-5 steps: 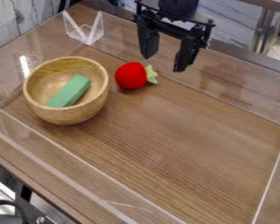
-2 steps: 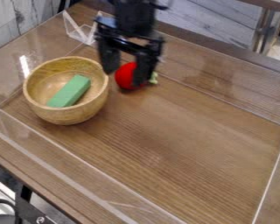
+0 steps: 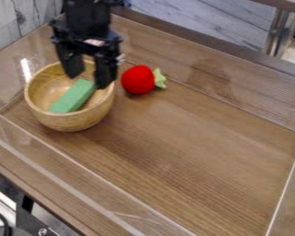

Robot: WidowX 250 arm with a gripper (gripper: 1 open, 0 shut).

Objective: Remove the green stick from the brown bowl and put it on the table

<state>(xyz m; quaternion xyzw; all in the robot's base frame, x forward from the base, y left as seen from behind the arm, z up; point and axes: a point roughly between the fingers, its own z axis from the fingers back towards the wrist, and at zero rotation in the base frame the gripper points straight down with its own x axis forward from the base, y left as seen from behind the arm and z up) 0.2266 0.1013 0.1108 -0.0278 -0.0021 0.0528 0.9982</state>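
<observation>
The green stick (image 3: 74, 97) lies flat inside the brown bowl (image 3: 54, 116), slanted from lower left to upper right. The bowl rests on the table (image 3: 187, 147) at the left. My gripper (image 3: 88, 72) hangs over the bowl's far right rim, pointing straight down, just above the stick's upper end. Its two black fingers (image 3: 71, 63) stand apart, open, with nothing between them. The far rim of the bowl is partly hidden behind the fingers.
A red strawberry toy (image 3: 140, 79) with green leaves lies on the wood just right of the bowl. Low clear acrylic walls (image 3: 150, 198) run around the table's edges. A clear folded stand (image 3: 45, 37) sits at the back left behind the arm.
The gripper has swung from the back right, past the strawberry toy, leftward and toward the camera to above the bowl, staying open. The stick, bowl and toy have not moved.
</observation>
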